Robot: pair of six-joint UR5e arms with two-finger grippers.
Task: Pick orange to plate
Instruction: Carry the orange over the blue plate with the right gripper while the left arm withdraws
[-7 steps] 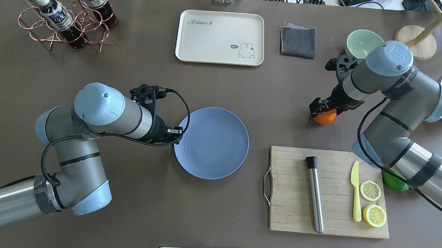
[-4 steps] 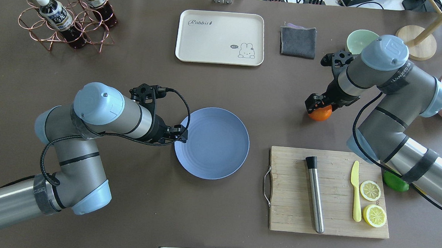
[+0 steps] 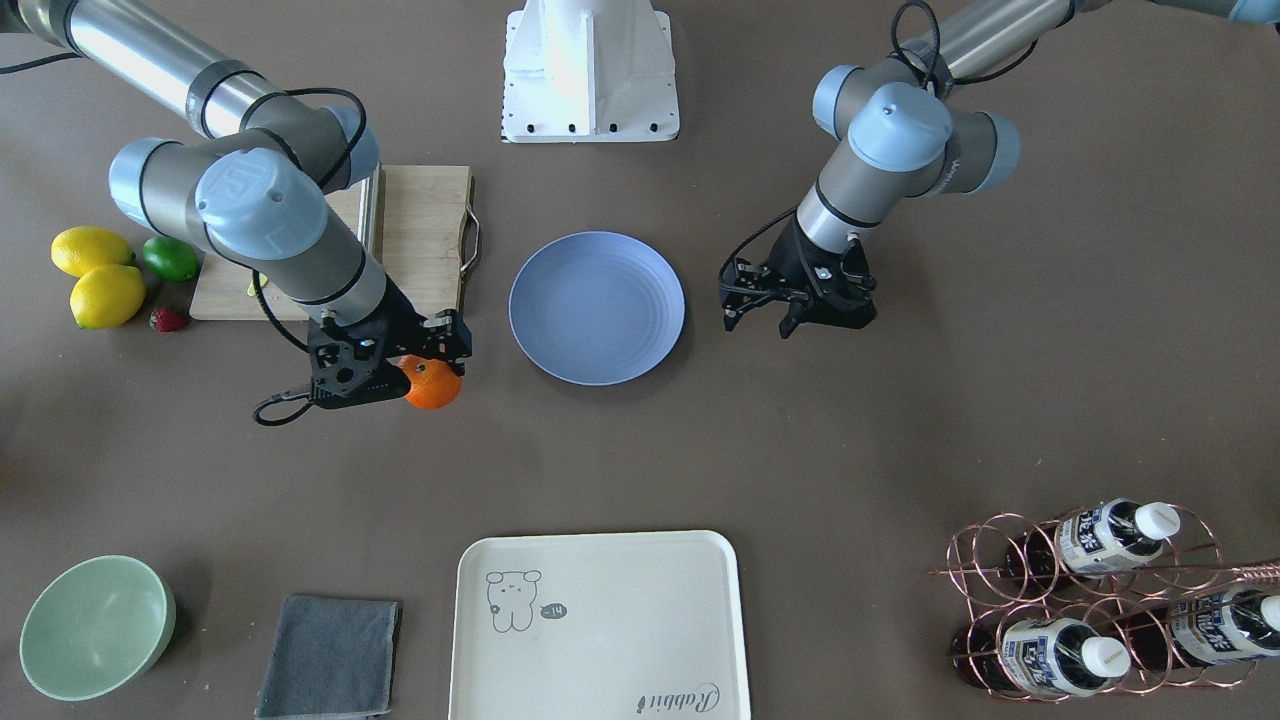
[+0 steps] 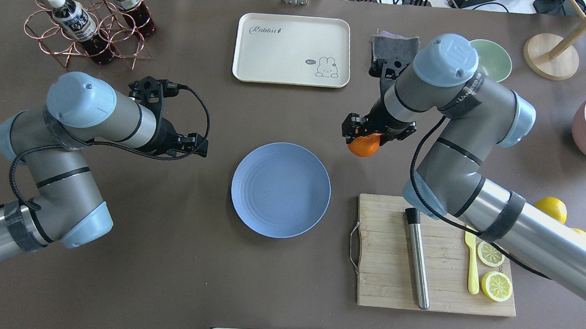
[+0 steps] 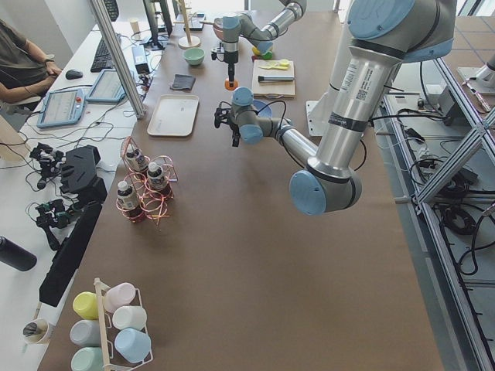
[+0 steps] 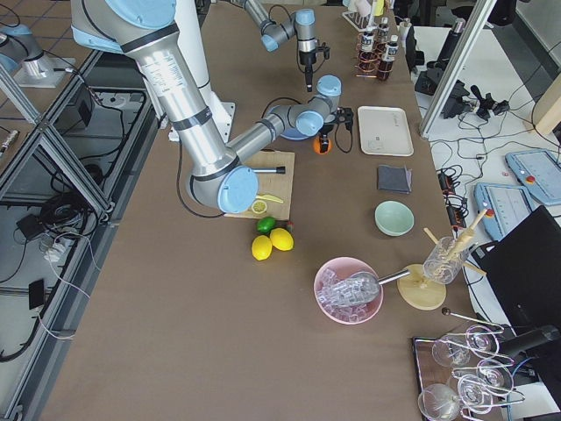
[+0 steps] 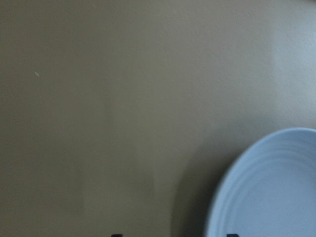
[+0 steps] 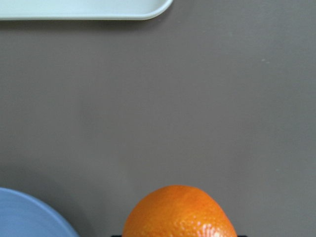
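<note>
– Beyond the far-right rim of the plate (image 4: 281, 189), is that where the orange (image 4: 364, 145) hangs?

– Yes. It is pinched in the right gripper (image 4: 367, 138) over the bare table (image 4: 174, 279). It is near the rim but not yet above the blue. The right wrist view shows the plate's edge low at the left and the fruit at bottom centre. The corner of the cream tray (image 4: 292, 50) sits well apart at the top.

– How do the fingers sit on it?

– One on each side, about its widest part, with the fruit slung under the gripper body. How high it rides above the table I cannot tell.

– Will it handle kindly?

– I judge it light and firm, with a little give in the peel. The dimpled skin should offer the pads some bite. A ball can still swivel or squirt out of a two-finger pinch taken off-centre, and a hard squeeze would bruise it. Across the middle is the right place to hold it.

– And once it is let go?

– It may roll. The plate is flat with only a low rim, so I would release it low and near the centre.

– What of the other arm?

– The left gripper (image 3: 758, 320) stands to the left of the plate and apart from it. Its fingers are spread and it carries nothing.

– So what remains?

– In my reading, a short carry leftward and nearer, then the release.
</note>
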